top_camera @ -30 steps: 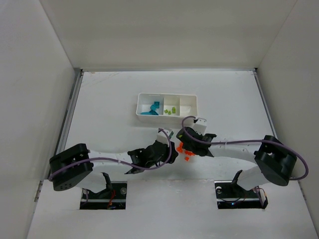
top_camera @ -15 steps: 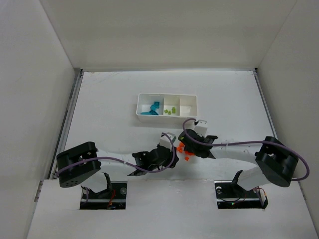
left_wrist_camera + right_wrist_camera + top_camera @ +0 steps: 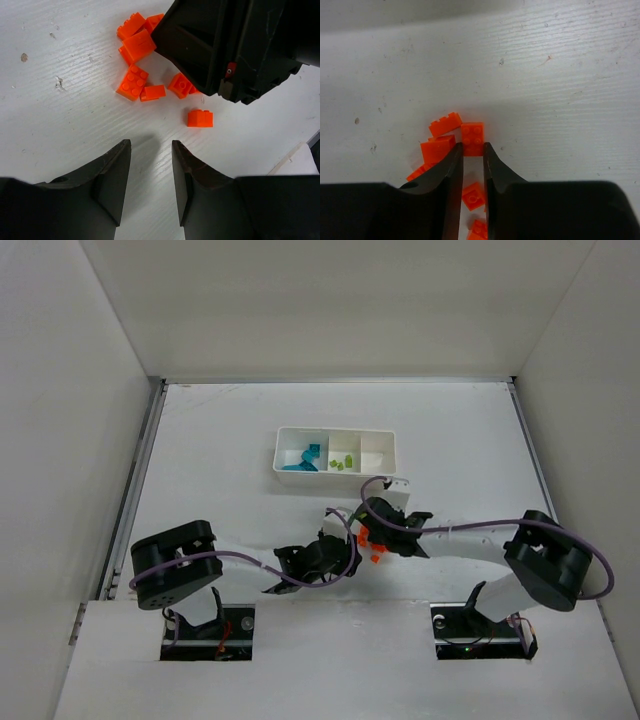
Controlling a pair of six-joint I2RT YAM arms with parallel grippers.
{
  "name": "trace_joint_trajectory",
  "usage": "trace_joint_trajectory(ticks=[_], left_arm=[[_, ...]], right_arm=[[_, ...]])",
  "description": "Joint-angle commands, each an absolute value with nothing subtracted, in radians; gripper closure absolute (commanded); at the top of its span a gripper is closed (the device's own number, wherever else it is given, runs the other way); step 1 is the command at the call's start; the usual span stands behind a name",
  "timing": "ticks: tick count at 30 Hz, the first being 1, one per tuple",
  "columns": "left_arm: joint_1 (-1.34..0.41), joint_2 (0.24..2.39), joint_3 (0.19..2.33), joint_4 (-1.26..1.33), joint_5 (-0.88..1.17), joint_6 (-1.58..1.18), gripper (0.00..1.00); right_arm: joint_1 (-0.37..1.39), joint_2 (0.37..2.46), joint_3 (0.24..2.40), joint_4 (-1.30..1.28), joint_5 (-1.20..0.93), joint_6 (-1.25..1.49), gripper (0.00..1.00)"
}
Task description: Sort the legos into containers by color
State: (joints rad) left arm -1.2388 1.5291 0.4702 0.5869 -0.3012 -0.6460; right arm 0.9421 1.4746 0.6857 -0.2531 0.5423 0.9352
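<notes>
Several orange legos [image 3: 372, 548] lie in a loose pile on the table between my two grippers. My right gripper [image 3: 473, 146] is closed down on one square orange lego [image 3: 472, 134], gripped at the fingertips and still resting on the table. More orange legos [image 3: 439, 149] lie beside and under its fingers. My left gripper [image 3: 151, 150] is open and empty, low over bare table just short of the pile [image 3: 133, 82]. A lone orange lego [image 3: 200, 118] lies ahead of it. The white tray [image 3: 336, 430] holds teal legos [image 3: 303, 460] in its left compartment and green legos [image 3: 343, 461] in the middle one.
The tray's right compartment [image 3: 378, 453] shows no bricks. The right gripper's black body [image 3: 235, 45] fills the upper right of the left wrist view, close over the pile. White walls enclose the table on three sides.
My left arm has moved down, bringing its gripper closer to the table. My right gripper has closed on an orange lego.
</notes>
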Motion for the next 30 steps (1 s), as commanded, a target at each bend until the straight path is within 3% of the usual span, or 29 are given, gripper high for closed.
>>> trace_joint_trajectory(ticks=[1,7,13,25,28,30], left_arm=[[-1.246,1.539,0.474,0.597,-0.350,-0.666,0.63],[-1.249,1.508,0.450,0.610,-0.409,-0.676,0.62],[-1.257,1.516,0.459,0.623,-0.419,-0.676,0.62],[-1.266,1.577,0.528,0.623,-0.434,-0.678,0.63],[-1.266,1.592,0.534,0.623,-0.434,-0.678,0.63],[-1.260,1.598,0.537,0.623,-0.434,-0.678,0.63]], right_arm=[[0.941,1.396,0.666,-0.227,0.549,0.934,0.81],[0.904,1.224,0.647,-0.227,0.552,0.884,0.81],[0.805,1.186,0.753,-0.187,0.523,0.730,0.81],[0.619,1.489,1.006,-0.028,0.376,0.598,0.80],[0.611,1.526,1.026,-0.014,0.387,0.600,0.74],[0.610,1.529,1.031,-0.006,0.390,0.600,0.63]])
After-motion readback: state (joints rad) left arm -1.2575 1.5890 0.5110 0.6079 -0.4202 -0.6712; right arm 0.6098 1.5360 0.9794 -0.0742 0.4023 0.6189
